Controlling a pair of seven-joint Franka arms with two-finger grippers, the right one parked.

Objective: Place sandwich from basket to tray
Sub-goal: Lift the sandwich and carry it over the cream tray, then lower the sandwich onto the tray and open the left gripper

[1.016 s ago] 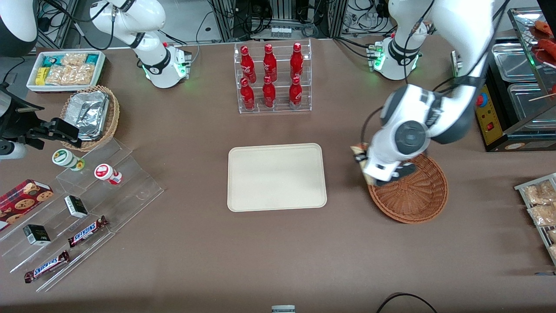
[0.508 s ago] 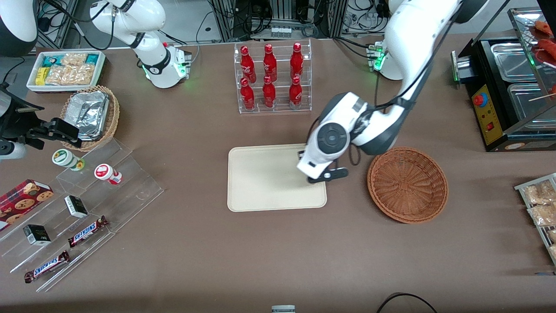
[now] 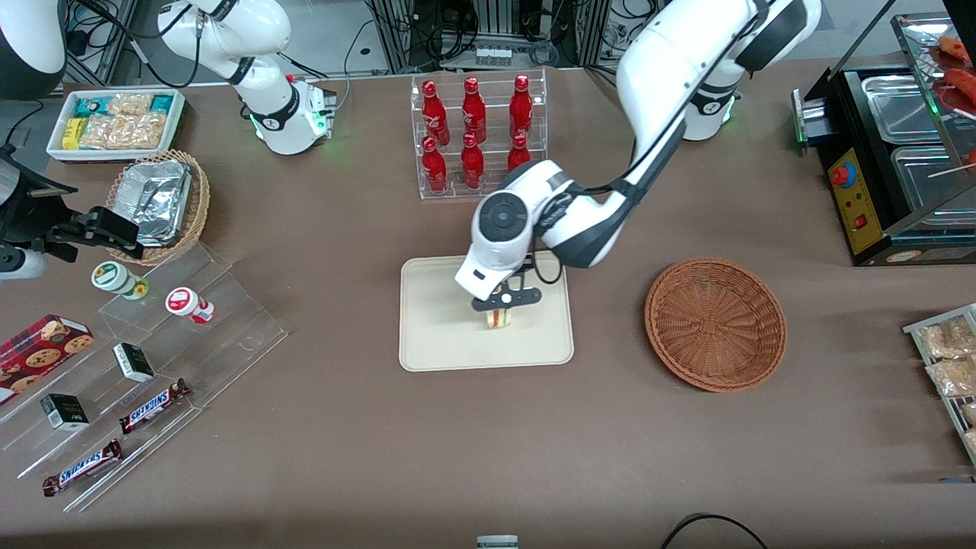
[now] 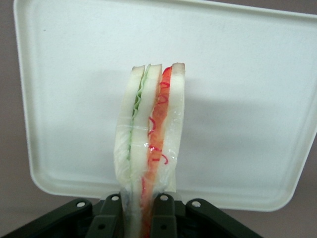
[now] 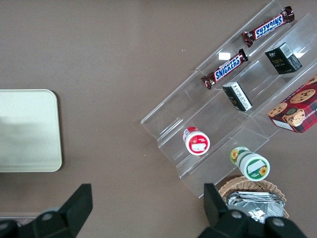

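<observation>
- A robotics lab dressed up as a snack shop counter: two white robot arms are bolted to a brown table (image 3: 457, 457), with cables and equipment racks (image 3: 496, 30) at its edge farthest from the front camera.
- Shop stock: a clear rack of red cola bottles (image 3: 479, 137), Snickers bars (image 3: 155, 404) on acrylic steps, a cookie box (image 3: 42, 347), and a steel-pan food warmer (image 3: 900, 152).
- The gripper (image 3: 503, 301) grips a wrapped sandwich (image 4: 148, 144) over a serving tray (image 3: 442, 335).

A brown table (image 3: 343, 457) fills the scene under even light. Cables and metal racks (image 3: 496, 30) crowd its edge farthest from the front camera (floor barely visible).
</observation>
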